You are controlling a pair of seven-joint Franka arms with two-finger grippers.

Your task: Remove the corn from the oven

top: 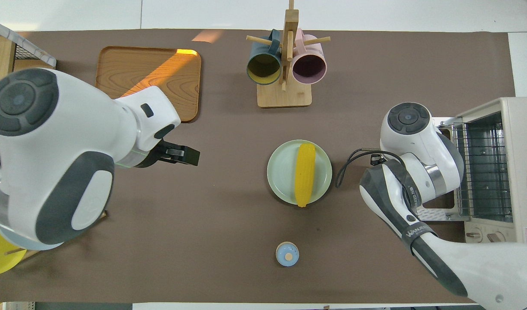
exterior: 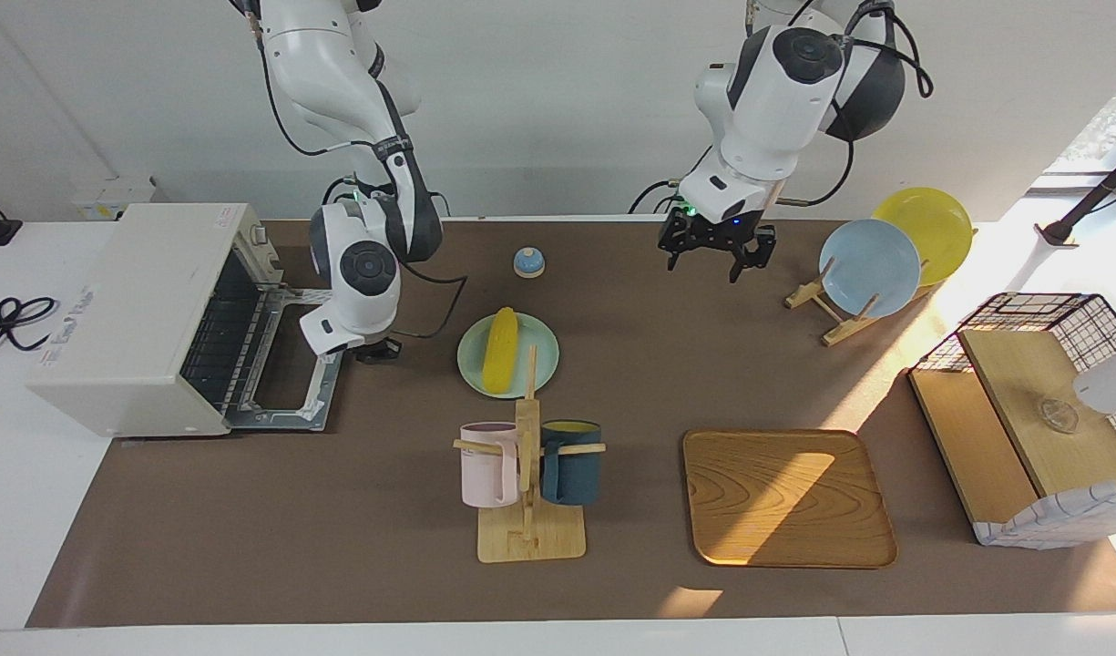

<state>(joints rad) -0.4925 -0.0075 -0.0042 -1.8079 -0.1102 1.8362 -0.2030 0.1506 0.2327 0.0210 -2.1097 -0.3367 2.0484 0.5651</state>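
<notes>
your corn (exterior: pixel 500 350) is lying on the pale green plate (exterior: pixel 541 369), outside the open oven (exterior: pixel 148 319). your right gripper (exterior: pixel 375 348) is hovering beside the oven door, fingers hidden. your left gripper (exterior: pixel 717 251) is moving spread open, holding nothing.

Corn (top: pixel 305 174) lies on pale green plate (top: pixel 280 172), mid counter (top: pixel 203 224). Oven (top: pixel 495 168) at right arm's end, door down, rack bare. Mug rack (top: pixel 285 82) farther from robots than plate.
</notes>
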